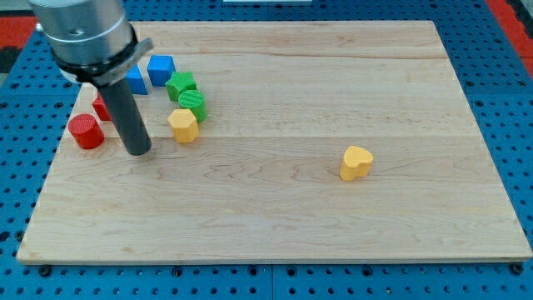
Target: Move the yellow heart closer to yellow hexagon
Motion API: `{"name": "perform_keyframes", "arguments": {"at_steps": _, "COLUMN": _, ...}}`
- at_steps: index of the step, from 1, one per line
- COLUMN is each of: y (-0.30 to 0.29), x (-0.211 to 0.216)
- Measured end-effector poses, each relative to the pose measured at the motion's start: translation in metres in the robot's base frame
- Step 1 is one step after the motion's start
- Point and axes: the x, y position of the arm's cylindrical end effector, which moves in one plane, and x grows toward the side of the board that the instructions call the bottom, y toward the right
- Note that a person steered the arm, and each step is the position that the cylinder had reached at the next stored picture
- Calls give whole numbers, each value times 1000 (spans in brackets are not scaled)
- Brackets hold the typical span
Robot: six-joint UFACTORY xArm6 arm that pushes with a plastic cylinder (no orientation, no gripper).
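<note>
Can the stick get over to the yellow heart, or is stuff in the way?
Probably yes. My tip sits left of the yellow hexagon, and the yellow heart lies alone far to the view's right. Passing below the hexagon, only bare board lies between.

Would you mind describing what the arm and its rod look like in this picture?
The arm shows as a broad grey metallic cylinder with a darker band and a small flange at its lower edge. From it hangs a straight, dark, matte round rod, ending in my tip. No cables or markings are visible.

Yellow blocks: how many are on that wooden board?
2: the yellow hexagon near the view's left, just right of my tip, and the yellow heart alone toward the right.
</note>
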Motion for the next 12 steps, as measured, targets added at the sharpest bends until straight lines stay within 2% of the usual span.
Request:
{"name": "perform_keyframes", "arguments": {"at_steps": 1, "y": 2, "x": -17}}
{"name": "perform_keyframes", "arguments": {"at_steps": 2, "y": 25, "x": -15}}
{"name": "perform_keyframes", "arguments": {"at_steps": 5, "y": 133, "x": 14}}
{"name": "perform_keyframes", "arguments": {"at_steps": 6, "y": 223, "x": -32}}
{"name": "perform_keyframes", "arguments": {"at_steps": 7, "y": 313, "x": -49}}
{"name": "perform_keyframes", "arguments": {"at_steps": 8, "y": 363, "x": 19}}
{"name": "perform_keyframes", "arguments": {"at_steps": 9, "y": 365, "x": 79}}
{"name": "perform_keyframes", "arguments": {"at_steps": 10, "y": 327, "x": 92}}
{"name": "perform_keyframes", "arguments": {"at_steps": 12, "y": 328, "x": 54}}
